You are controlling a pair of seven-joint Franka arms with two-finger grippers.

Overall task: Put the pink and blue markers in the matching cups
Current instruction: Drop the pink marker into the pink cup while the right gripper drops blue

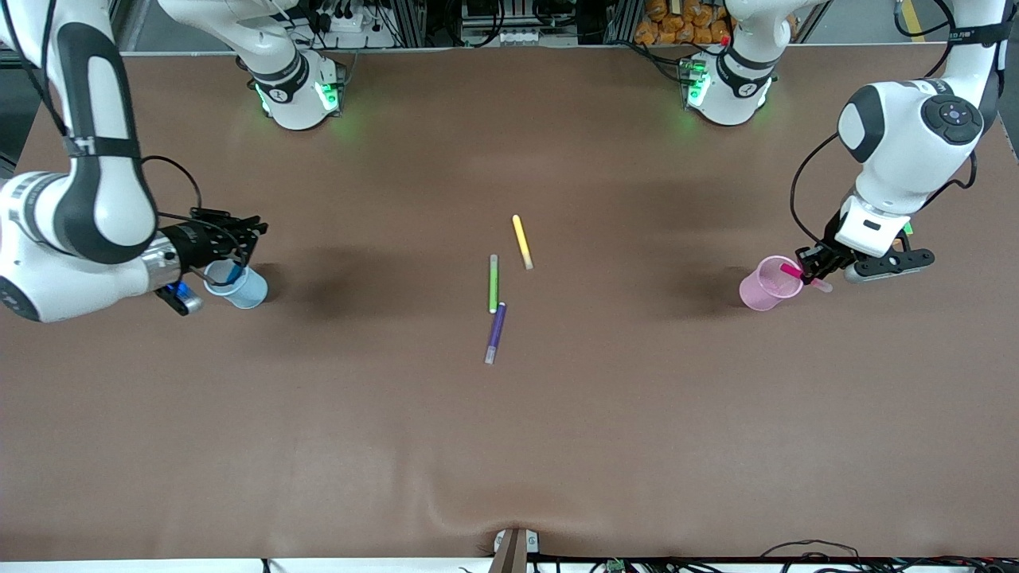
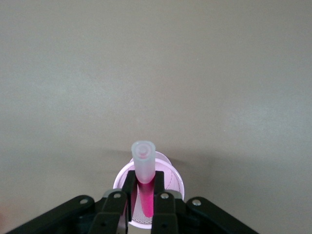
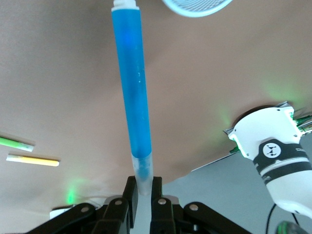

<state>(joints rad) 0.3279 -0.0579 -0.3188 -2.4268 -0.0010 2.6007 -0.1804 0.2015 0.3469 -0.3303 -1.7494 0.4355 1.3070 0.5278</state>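
Desk (image 1: 509, 446): brown, three stray pens at centre.
Left hand (image 1: 814, 269): over pink cup (image 1: 766, 284) at 3 o'clock, clamping pink marker (image 1: 793, 271); front and left wrist views show its pink end at the cup's mouth.
Right hand (image 1: 232, 253): over blue cup (image 1: 243, 289) at 9 o'clock, clamping blue marker (image 3: 131, 92), mostly hidden from front.
Green pen (image 1: 493, 283), purple pen (image 1: 496, 332), yellow pen (image 1: 521, 241): lying flat.

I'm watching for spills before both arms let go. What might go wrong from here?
The pink marker is longer than the pink cup and enters it aslant, so on release by the left gripper it may tip the cup. The blue marker, in the right gripper, points at the blue cup rim and could miss.
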